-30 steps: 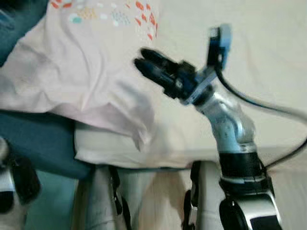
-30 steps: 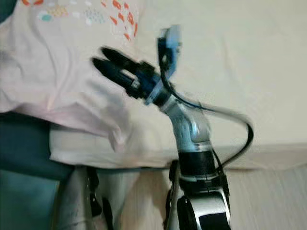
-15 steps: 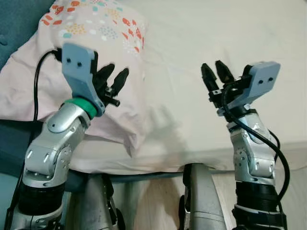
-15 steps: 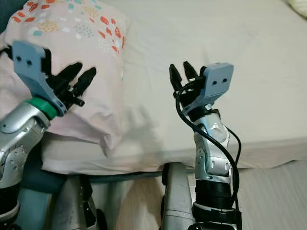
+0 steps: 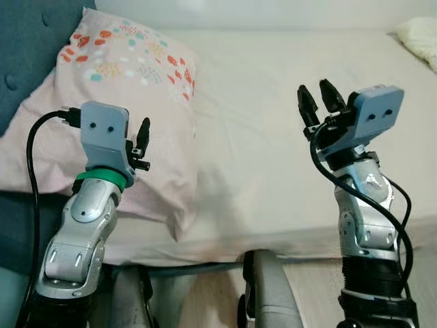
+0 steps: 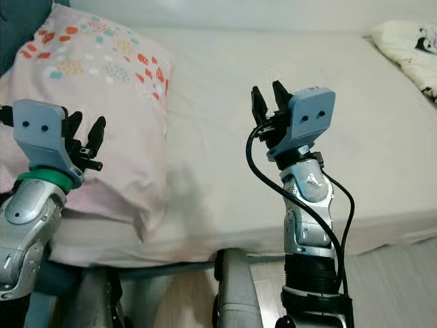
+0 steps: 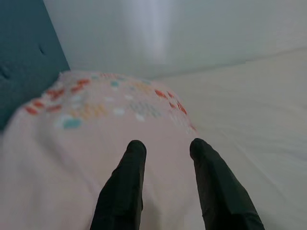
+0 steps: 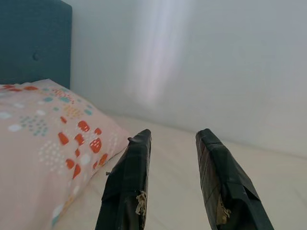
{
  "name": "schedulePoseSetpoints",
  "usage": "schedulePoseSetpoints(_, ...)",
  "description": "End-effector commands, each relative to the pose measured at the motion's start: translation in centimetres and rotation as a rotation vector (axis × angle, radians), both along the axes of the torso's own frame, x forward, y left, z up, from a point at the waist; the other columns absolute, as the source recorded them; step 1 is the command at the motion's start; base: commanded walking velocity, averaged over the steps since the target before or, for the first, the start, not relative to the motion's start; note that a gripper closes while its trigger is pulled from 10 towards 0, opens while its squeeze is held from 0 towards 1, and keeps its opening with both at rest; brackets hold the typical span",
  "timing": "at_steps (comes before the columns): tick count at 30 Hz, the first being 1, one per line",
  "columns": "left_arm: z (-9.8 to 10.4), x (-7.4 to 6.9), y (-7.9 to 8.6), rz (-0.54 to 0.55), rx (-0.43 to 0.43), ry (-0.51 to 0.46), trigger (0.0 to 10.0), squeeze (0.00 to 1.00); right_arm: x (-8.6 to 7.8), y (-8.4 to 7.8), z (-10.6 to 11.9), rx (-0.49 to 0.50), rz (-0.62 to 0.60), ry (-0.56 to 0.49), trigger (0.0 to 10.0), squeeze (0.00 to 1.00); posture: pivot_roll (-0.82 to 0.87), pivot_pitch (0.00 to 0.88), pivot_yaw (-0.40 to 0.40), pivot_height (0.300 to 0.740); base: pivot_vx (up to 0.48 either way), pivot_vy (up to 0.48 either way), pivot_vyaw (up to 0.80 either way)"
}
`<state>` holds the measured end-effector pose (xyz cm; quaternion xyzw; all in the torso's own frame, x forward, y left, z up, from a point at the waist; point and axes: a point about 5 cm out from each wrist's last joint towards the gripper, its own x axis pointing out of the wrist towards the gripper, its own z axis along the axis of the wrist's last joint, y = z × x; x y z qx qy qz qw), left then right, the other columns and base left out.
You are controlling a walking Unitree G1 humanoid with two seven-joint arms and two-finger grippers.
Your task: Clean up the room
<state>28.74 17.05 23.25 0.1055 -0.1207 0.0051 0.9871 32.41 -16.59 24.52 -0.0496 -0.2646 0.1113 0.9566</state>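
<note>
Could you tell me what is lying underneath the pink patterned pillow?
The pink pillow rests on the cream sheet of the bed, its upper end near the teal headboard. Anything tucked beneath it is covered. The left gripper hovers above it.

My left gripper (image 5: 142,132) is up in front of me now, fingers apart over the pale pink pillow with orange and teal spots (image 5: 130,75); a second ago it was higher. My right gripper (image 5: 321,98) has swung off that pillow, out over the bare cream bedsheet (image 5: 252,102), its fingers now spread.
</note>
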Motion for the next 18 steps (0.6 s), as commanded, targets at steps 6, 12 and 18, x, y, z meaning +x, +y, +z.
schedulePoseSetpoints(6,1.3,0.1,0.0,-0.005,0.021,-0.076,10.0,0.00,0.5,0.2,-1.5,0.036,0.007,0.045,10.0,0.00,-0.04,0.006,-0.028,0.665,0.000,0.000,0.00)
schedulePoseSetpoints(12,1.0,0.4,-0.4,-0.016,0.018,-0.077,10.0,0.00,0.8,0.4,-2.1,0.055,0.013,0.064,10.0,0.00,-0.04,0.000,-0.025,0.685,0.000,0.000,0.00)
schedulePoseSetpoints(18,0.1,0.8,-1.0,-0.061,-0.020,-0.040,10.0,0.00,0.9,0.4,-2.4,0.062,0.014,0.073,10.0,0.00,-0.04,0.000,-0.022,0.700,0.000,0.000,0.00)
